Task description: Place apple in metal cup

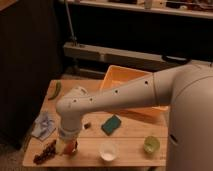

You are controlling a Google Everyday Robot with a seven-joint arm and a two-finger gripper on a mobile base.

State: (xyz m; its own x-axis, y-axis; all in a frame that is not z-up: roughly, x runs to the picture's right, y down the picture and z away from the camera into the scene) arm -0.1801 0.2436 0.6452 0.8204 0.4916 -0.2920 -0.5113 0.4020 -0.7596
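Observation:
My gripper (pixel 67 144) points straight down at the front left of the wooden table (pixel 131 141), under the white wrist. It is shut on the apple (pixel 70 148), which shows orange-red with a yellowish patch between the fingers, low over the table. The metal cup is hidden beneath the gripper and the apple. I cannot tell whether the apple touches the cup.
A dark grape bunch (pixel 45 151) lies just left of the gripper. A white cup (pixel 107 150) and a translucent green cup (pixel 151 145) stand along the front edge. A green sponge (pixel 112 124), a blue cloth (pixel 44 125), a green vegetable (pixel 55 90) and a yellow bin (pixel 131 82) are also there.

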